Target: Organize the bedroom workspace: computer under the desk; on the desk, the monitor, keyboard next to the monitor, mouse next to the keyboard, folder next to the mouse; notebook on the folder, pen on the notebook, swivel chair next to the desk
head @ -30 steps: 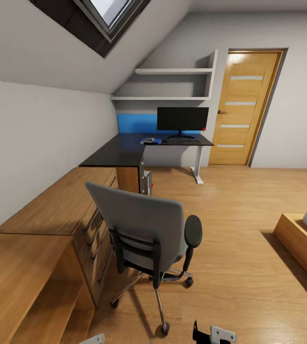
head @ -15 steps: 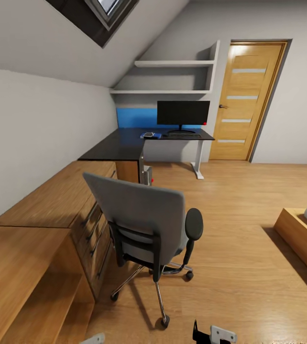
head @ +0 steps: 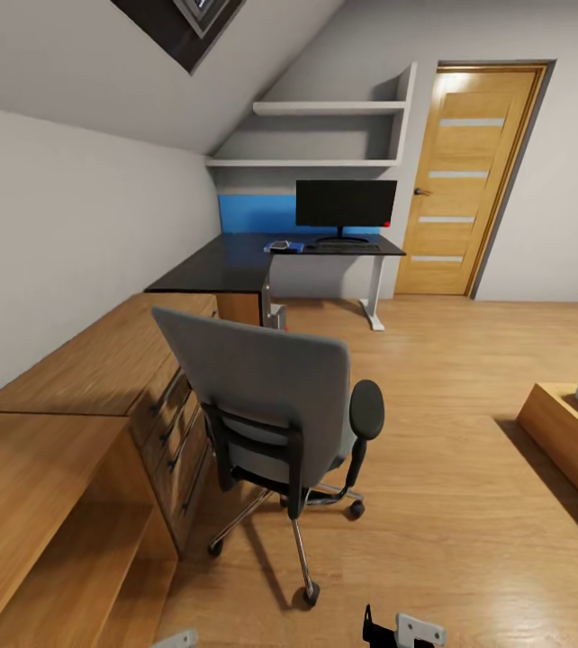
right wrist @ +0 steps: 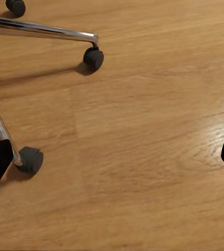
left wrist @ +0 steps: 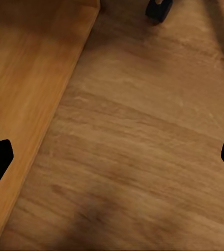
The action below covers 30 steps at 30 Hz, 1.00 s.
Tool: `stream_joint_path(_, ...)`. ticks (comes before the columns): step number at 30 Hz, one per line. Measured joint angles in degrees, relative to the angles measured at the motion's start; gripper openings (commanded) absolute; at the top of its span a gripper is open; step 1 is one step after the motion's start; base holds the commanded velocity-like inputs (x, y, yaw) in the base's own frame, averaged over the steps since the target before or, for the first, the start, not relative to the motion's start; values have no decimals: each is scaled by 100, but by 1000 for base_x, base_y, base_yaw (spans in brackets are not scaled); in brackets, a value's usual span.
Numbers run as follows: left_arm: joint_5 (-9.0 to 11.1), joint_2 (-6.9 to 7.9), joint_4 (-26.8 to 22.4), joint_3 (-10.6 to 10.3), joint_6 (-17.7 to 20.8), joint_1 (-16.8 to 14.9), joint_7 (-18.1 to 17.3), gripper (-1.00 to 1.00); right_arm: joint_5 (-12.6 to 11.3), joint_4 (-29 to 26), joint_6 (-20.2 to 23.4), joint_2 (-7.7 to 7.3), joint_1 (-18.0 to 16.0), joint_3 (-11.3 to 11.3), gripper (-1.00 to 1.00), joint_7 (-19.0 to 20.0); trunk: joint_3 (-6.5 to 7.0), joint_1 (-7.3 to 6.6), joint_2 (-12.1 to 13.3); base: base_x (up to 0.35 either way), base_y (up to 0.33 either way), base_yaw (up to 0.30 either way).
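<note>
**The robot leans down toward the chair**

The whole head view shifts from one picture to the next: the skylight slides up out of the corner and the chair (head: pixel 275 423) looks a little bigger. That is the camera moving, not the things. The robot is leaning forward toward the chair.

The chair stands on the wood floor (head: pixel 469 504), close beside the low wood cabinet (head: pixel 100 387) and well apart from the desk (head: pixel 226 270). Its grey back faces the robot, so the seat is hidden.

Far off, the monitor (head: pixel 346 205) stands on the desk. The keyboard (head: pixel 343 245) lies in front of it. A blue folder (head: pixel 289 246) lies beside the keyboard, with something small and dark on it (too small to tell what). The computer (head: pixel 276 317) sits under the desk.

The left gripper (left wrist: pixel 112 159) has its fingers far apart and holds nothing, with bare floor and the cabinet's edge below it. The right gripper (right wrist: pixel 112 157) is wide too, and empty, over the floor near the chair's chrome legs and casters (right wrist: pixel 93 57).

I think most things are already on the desk, so pushing the chair to the desk is likely the step left.
</note>
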Motion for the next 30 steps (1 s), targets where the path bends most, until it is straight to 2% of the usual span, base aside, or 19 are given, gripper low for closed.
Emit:
stream_joint_path(10,-9,-5,0,-7,0,0,-8,100,0,0,-6,-3,0,2,100,1,-183,220,-401,0,0,0)
stream_joint_path(11,-86,-92,81,-66,-5,0,-58,100,213,-235,4,-24,-1,124,100,8,-183,220,-403,0,0,0)
stream_joint_path(12,-92,-98,78,-66,-5,0,-58,100,240,-311,8,-25,0,114,100,5,-184,220,-403,0,0,0)
stream_joint_path(13,-98,-105,-15,-70,18,-2,-44,100,333,-551,38,-16,-1,138,100,-3,-183,220,-403,0,0,0)
stream_joint_path(14,-105,-94,-616,-68,108,-2,-24,100,426,-963,80,5,-14,160,100,-27,-182,220,-403,0,0,0)
stream_joint_path(16,-106,-88,-952,-61,190,-5,-14,100,417,-1129,113,18,-19,145,100,-35,-183,220,-403,0,0,0)
stream_joint_path(18,-117,-81,-1316,-59,458,-18,45,100,416,-1352,273,40,-34,147,100,-41,-183,220,-403,0,0,0)
stream_joint_path(20,-124,-76,-1629,-59,904,-101,176,100,413,-1573,635,49,-105,144,100,-47,-183,220,-402,0,0,0)
stream_joint_path(21,-127,-75,-1807,-57,1237,-196,287,100,415,-1715,959,53,-199,142,100,-52,-182,220,-402,0,0,0)
stream_joint_path(23,-101,-68,-2007,-60,1645,-374,440,100,422,-1896,1460,51,-400,133,100,-60,-182,220,-402,0,0,0)
stream_joint_path(26,-86,-64,-2141,-57,1939,-585,533,100,426,-2002,1878,37,-658,116,100,-66,-183,220,-402,0,0,0)
stream_joint_path(27,-91,-66,-2192,-56,2060,-729,569,100,432,-2038,2081,27,-850,111,100,-68,-181,220,-402,0,0,0)
stream_joint_path(30,-87,-66,-2237,-51,2178,-949,608,100,428,-2061,2335,12,-1182,99,100,-70,-183,220,-402,0,0,0)
